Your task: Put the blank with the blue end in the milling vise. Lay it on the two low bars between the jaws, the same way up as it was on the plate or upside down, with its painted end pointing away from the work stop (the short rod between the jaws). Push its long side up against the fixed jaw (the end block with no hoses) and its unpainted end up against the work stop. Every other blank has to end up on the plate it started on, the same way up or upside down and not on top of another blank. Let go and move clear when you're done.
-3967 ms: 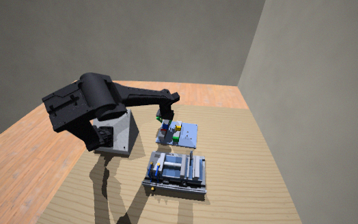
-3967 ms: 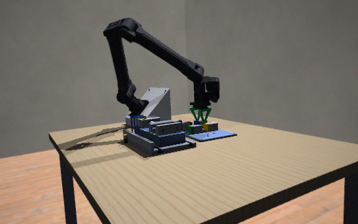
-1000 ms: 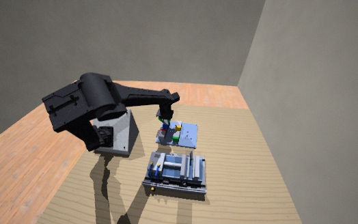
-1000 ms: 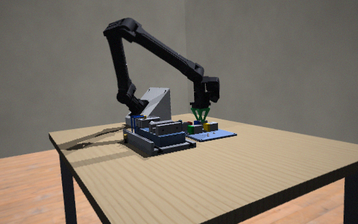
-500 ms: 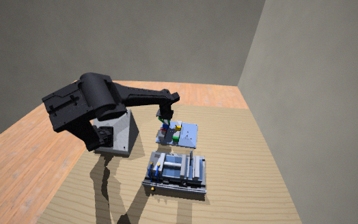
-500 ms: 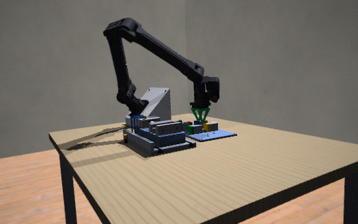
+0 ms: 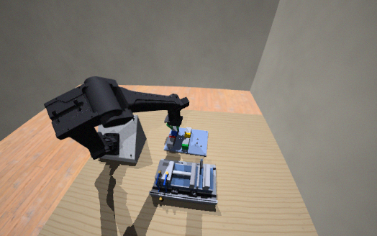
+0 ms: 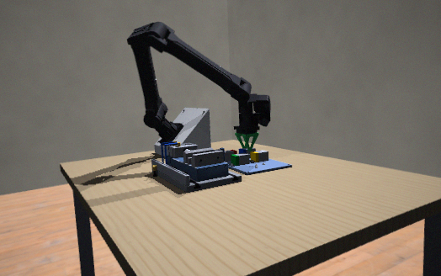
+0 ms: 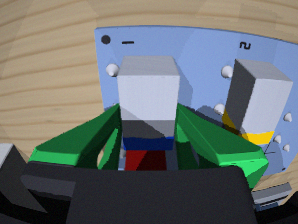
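- Grey walls stood behind the wooden surface [image 8: 294,202].
- The milling vise [image 7: 185,180] sat near the blue plate [image 7: 199,144].
- My end effector [image 9: 148,139] gripped the blank with the blue end [image 9: 148,106] over the plate.
- The yellow-ended blank [image 9: 256,103] stood just beside it.

Top view: the vise [image 7: 185,180] sits low centre on the counter [image 7: 252,187]; the plate [image 7: 201,143] with blanks lies just above it, the arm base [image 7: 126,140] to its left.
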`<action>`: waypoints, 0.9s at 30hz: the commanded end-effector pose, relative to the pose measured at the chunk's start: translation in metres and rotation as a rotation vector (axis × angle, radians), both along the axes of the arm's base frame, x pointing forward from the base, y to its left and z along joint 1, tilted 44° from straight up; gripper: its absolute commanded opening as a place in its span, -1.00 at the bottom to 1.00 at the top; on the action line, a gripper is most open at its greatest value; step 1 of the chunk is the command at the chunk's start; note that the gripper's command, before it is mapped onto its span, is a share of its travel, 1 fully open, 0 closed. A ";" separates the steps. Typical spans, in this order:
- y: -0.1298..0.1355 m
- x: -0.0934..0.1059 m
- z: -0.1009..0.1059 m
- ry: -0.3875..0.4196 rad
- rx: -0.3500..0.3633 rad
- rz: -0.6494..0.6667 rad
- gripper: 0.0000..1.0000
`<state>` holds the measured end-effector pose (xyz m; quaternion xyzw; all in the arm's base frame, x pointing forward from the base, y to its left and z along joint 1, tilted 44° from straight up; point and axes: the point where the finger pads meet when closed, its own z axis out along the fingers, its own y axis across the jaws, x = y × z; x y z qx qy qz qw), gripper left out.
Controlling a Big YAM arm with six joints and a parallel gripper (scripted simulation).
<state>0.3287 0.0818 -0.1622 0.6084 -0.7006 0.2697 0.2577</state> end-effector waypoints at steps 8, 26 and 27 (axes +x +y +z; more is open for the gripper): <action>-0.007 0.001 -0.006 0.014 -0.004 -0.012 -1.00; 0.024 0.018 0.013 -0.042 0.025 0.008 -1.00; 0.026 0.019 0.015 -0.042 0.025 0.008 -1.00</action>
